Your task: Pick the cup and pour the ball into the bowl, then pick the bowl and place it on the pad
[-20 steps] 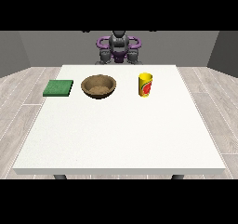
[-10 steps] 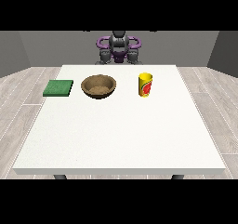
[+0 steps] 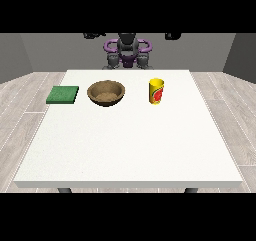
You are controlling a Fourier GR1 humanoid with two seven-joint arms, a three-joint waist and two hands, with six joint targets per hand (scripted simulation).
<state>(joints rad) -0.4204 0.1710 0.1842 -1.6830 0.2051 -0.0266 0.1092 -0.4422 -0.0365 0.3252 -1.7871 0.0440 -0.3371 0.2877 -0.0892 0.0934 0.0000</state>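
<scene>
A yellow cup (image 3: 156,91) with a red mark stands upright on the white table (image 3: 130,145), right of the middle at the far side. No ball shows; the cup's inside is hidden. The brown wooden bowl (image 3: 106,93) sits to the cup's left. Further left, the flat green pad (image 3: 63,94) lies by the table's edge. The robot (image 3: 128,52) stands behind the table. The hand at the view's left (image 3: 96,35) and the hand at the view's right (image 3: 173,35) are raised high beside its head, far from all three things and cut off by the view's top.
Wide bare table surface stretches from the row of objects towards the camera. A grey plank floor surrounds the table.
Both hands now show as dark shapes at the view's top, either side of the robot's head; only their small tips showed in the earlier frames. Cup, bowl and pad have not moved.
</scene>
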